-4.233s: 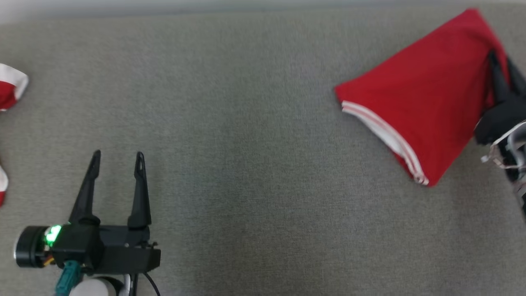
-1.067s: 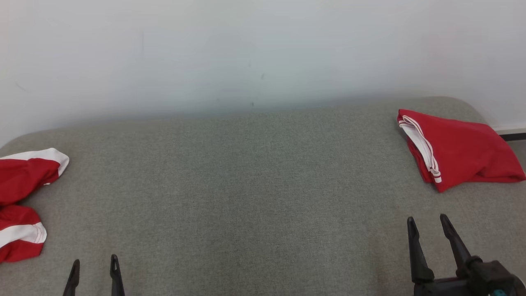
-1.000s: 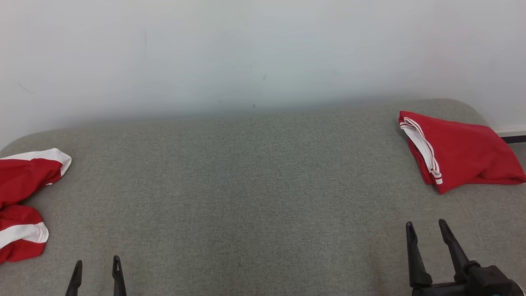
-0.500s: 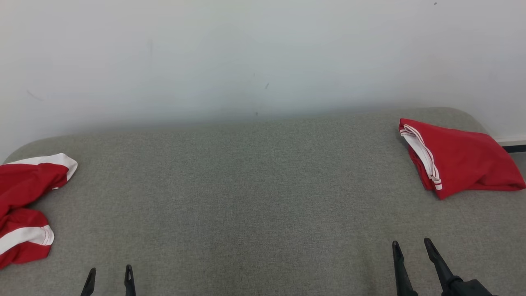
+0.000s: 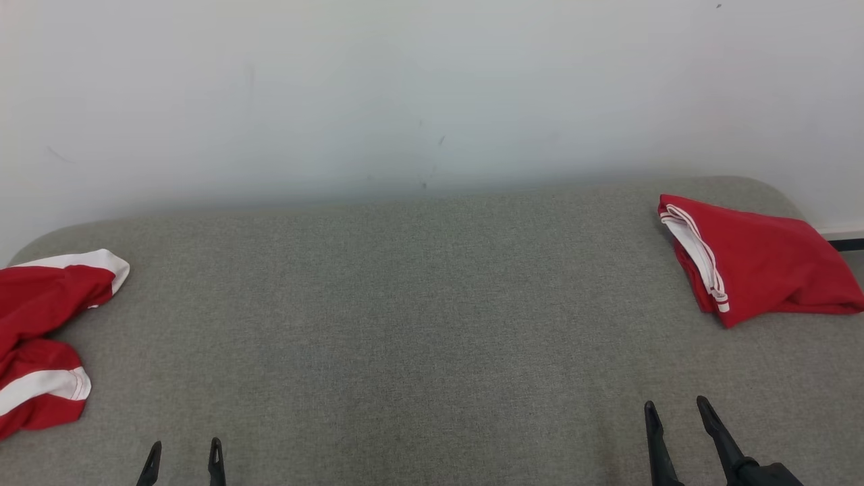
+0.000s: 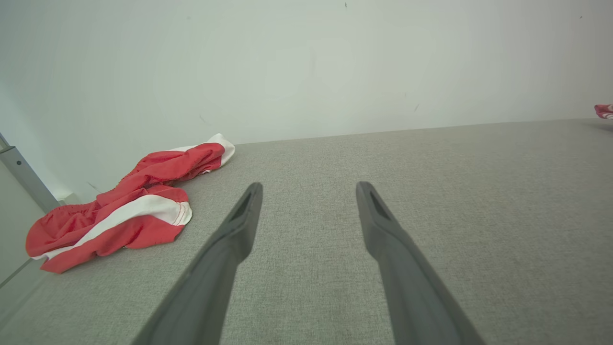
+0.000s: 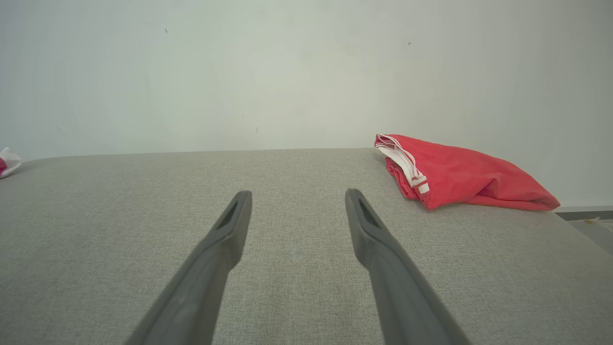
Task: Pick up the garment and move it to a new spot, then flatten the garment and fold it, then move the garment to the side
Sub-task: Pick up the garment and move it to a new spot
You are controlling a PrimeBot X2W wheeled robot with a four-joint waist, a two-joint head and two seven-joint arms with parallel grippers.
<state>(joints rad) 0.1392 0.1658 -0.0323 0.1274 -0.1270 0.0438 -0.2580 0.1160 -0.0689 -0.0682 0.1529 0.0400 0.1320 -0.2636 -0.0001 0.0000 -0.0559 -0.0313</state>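
- At the far right corner of the desk point(image 5: 418, 324), the folded garment point(image 5: 763, 263) is seen lying as a flat red wedge, its white hem point(image 5: 695, 250) turned towards the desk's middle.
- At the desk's left edge, a crumpled garment point(image 5: 40, 337), red with white bands, is heaped loosely; it is judged to be the one not yet dealt with.
- At the desk's near edge, the left claw point(image 5: 185, 445) and the right claw point(image 5: 676, 403) are held well above the desk's top, each with its fingers spread wide and nothing between them; neither garment is touched.
- The cloth is judged to be light, thin and limp, perhaps a little slick. It can be expected to sag and slide out of shape when lifted, but no breakage is to be feared.
- A hold on the crumpled garment would best be taken at a banded edge or at two outer corners, one per claw, so that it is spread as it is raised. A pinch in the middle of the heap would be likely to gather several layers.
- Nothing is kept in a container: both garments lie loose on the desk's top.
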